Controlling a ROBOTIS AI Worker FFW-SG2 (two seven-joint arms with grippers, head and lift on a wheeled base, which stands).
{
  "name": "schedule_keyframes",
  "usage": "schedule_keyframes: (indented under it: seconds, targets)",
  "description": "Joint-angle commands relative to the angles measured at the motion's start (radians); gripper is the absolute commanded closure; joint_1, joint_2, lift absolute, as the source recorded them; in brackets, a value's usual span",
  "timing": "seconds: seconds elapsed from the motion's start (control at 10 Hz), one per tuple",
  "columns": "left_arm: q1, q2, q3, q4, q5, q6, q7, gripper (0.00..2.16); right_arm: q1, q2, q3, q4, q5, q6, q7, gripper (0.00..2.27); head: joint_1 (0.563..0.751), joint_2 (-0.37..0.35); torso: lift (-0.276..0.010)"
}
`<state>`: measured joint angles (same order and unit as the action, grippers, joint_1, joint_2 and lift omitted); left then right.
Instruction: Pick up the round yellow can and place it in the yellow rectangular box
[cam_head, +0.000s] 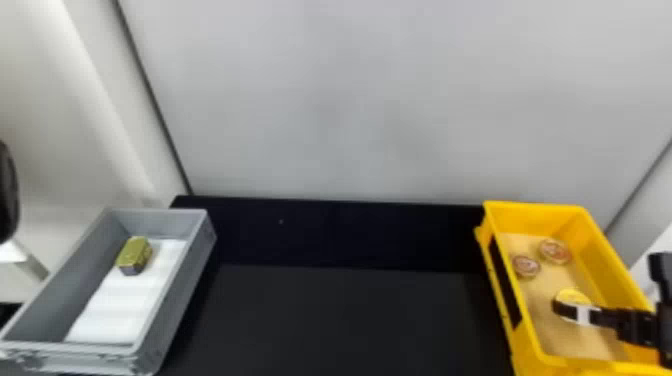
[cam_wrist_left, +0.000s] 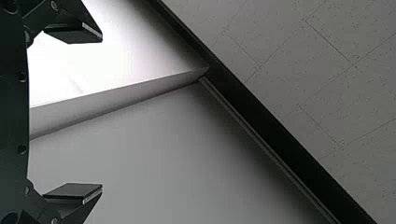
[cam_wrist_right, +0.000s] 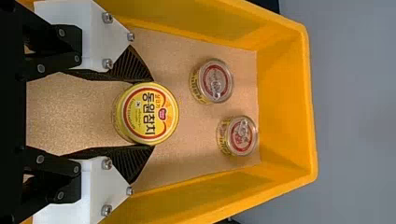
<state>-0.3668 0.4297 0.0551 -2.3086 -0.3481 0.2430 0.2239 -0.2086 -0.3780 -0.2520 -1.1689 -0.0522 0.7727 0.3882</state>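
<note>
Black table (cam_head: 350, 320) is stretching between the grey box (cam_head: 177, 300) and the yellow box (cam_head: 545, 210); the right gripper (cam_head: 566, 306) is hanging inside the yellow one, its part-open fingers (cam_wrist_right: 133, 70) pinching the round yellow can (cam_wrist_right: 150, 114) from both sides; a gold block (cam_head: 134, 252) is lying in the grey box; two smaller cans (cam_head: 555, 251) are standing near the gripped one.

head view: soft light on flat pale grey wall (cam_head: 350, 100). left wrist view: smooth white panel (cam_wrist_left: 93, 56) glaring, dimmer towards corner.
</note>
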Motion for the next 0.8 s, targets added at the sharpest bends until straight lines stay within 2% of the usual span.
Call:
schedule_keyframes:
  seconds: [0.0,0.5,0.7]
  targets:
    - [-0.003,-0.002,-0.001,0.000,0.000,-0.002,-0.001,0.15,-0.008,-0.004,0.013,0.035,0.000,0.012,0.000,0.62,0.663,0.054,-0.010]
    - [-0.003,-0.003,-0.001,0.000,0.000,-0.005,-0.003,0.14,-0.012,-0.004,0.014,0.040,-0.001,0.018,-0.005,0.57,0.663,0.054,-0.010]
    - [-0.001,-0.003,0.000,0.002,0.000,-0.005,-0.003,0.15,-0.011,-0.004,0.014,0.034,-0.015,0.032,-0.021,0.08,0.663,0.054,-0.010]
